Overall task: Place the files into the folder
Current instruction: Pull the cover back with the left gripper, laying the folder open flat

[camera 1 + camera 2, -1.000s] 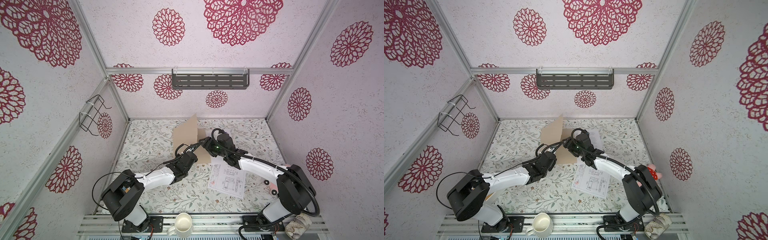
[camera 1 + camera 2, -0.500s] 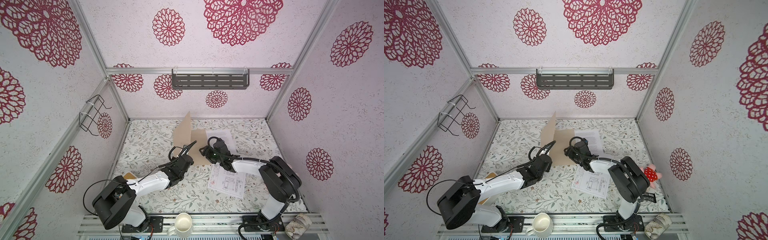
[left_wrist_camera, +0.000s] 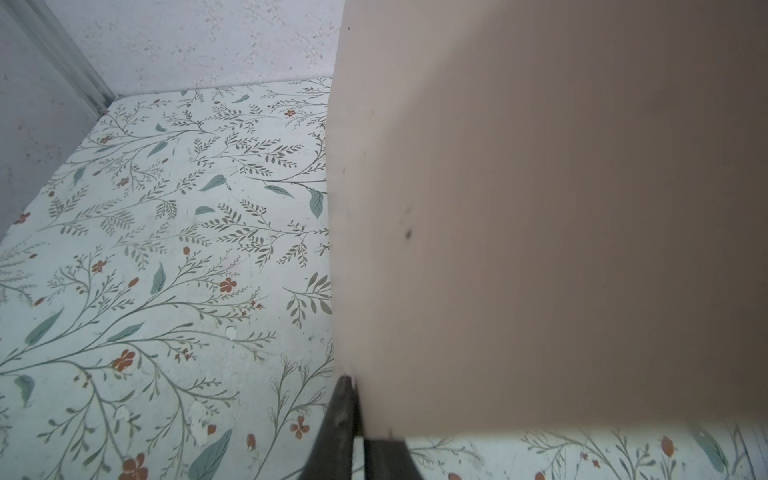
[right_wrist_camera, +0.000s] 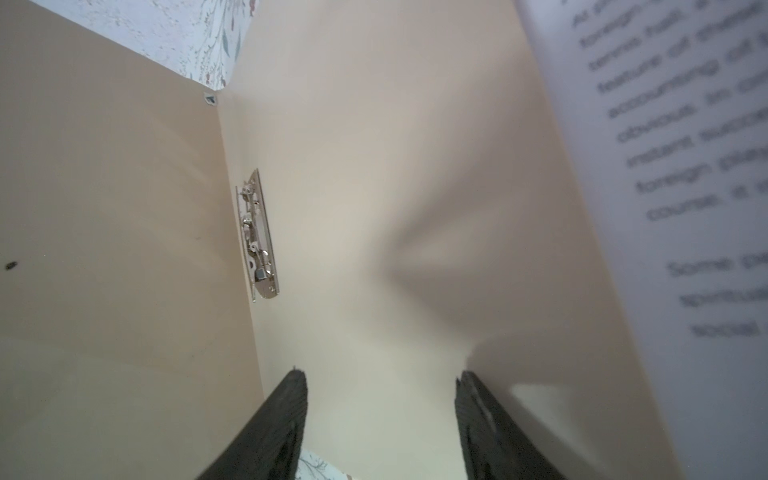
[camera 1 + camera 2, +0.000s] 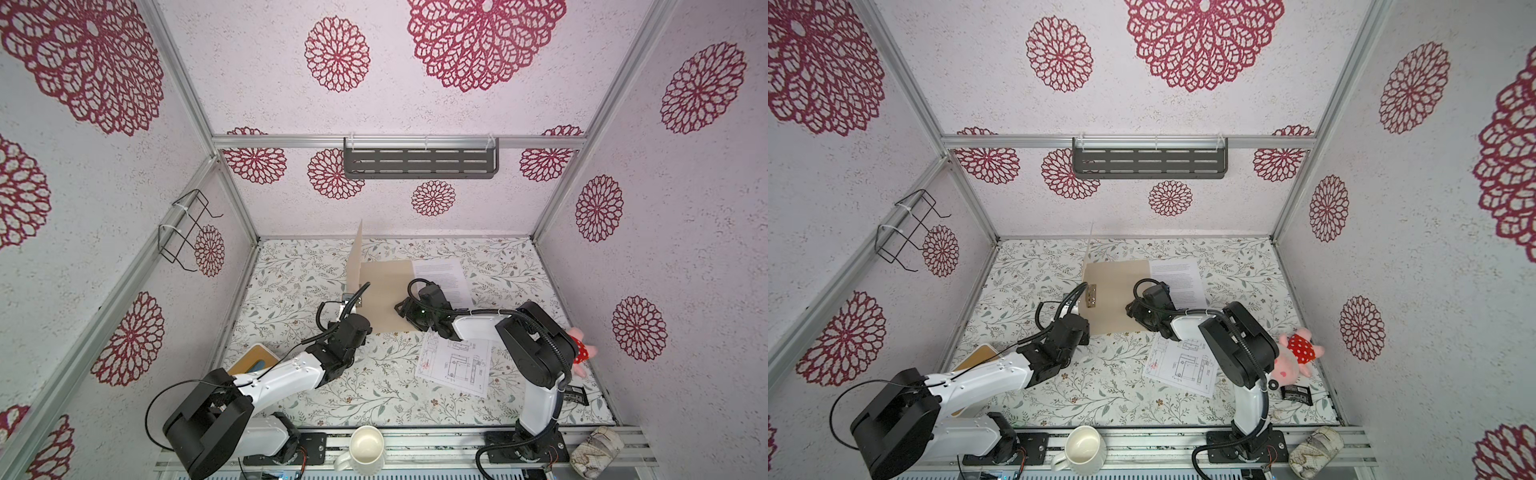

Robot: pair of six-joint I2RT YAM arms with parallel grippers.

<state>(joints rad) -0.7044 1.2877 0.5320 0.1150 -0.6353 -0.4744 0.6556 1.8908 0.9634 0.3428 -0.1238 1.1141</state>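
Now the left gripper (image 3: 358, 415) was pinched shut on the folder (image 5: 386, 295), holding its cover (image 5: 355, 257) upright. The right gripper (image 4: 380, 395), jaws apart and empty, hovered over the bare inner panel. The text sheet (image 5: 442, 278) lay just beside it on the outer side, its long axis running front to back. The drawing (image 5: 455, 365) lay nearer the front, partly under the right arm, which was probably the nearer arm for both.

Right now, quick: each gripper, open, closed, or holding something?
Left gripper: closed on the edge of the folder cover.
Right gripper: open, holding nothing.
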